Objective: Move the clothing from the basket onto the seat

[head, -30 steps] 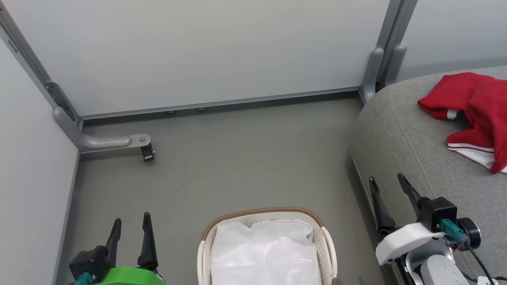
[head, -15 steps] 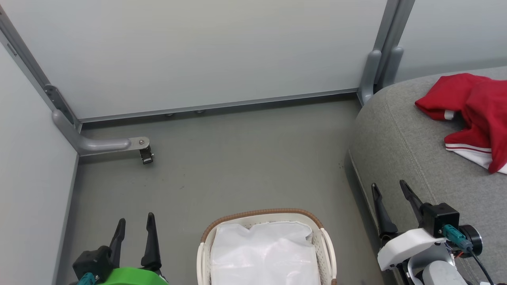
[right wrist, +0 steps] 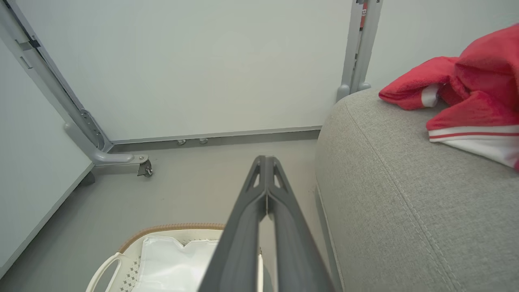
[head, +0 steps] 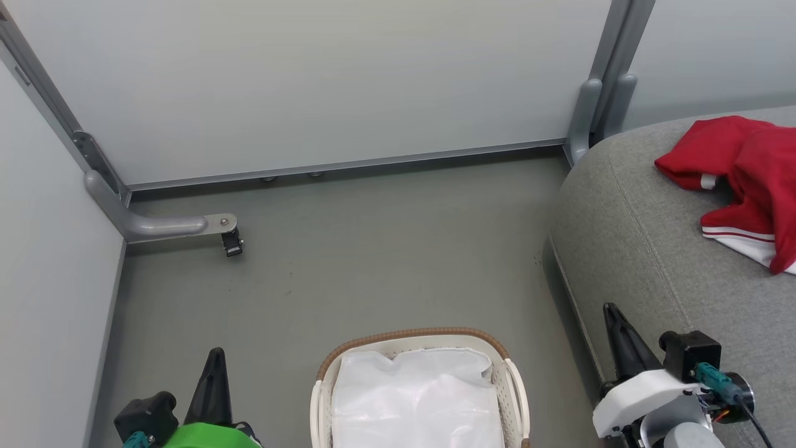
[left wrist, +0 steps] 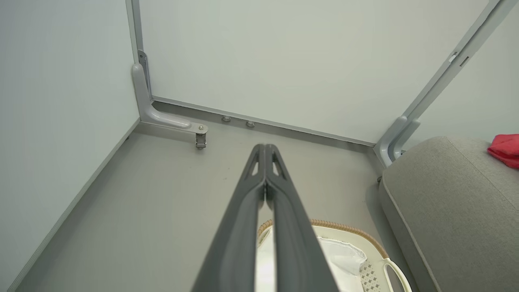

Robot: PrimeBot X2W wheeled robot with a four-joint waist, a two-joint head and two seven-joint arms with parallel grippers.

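Both my grippers are closed right now. My left gripper sits at the lower left of the head view, its two long dark fingers pressed flat together into one point. It hangs over the grey floor, just left of the small oval white perforated plastic basket with the brown woven-look rim. My right gripper is the same story (fingers pinched shut, tips touching in the right wrist view). It's at the lower right, between the basket and the side of the big grey fabric sofa seat. Can't tell if it's touching the fabric.

The basket stands on the floor in front of me with a plain white lining sheet lying in it. The red sports clothing is up on the seat, well apart from the basket, bunched in a heap at the right edge of the head view. A white panel with a thin red stripe pokes out at the bottom. I can't make out where one garment ends and the other starts.

Further back are pale wall panels in grey metal frames, and a little caster on a grey foot near the left corner.
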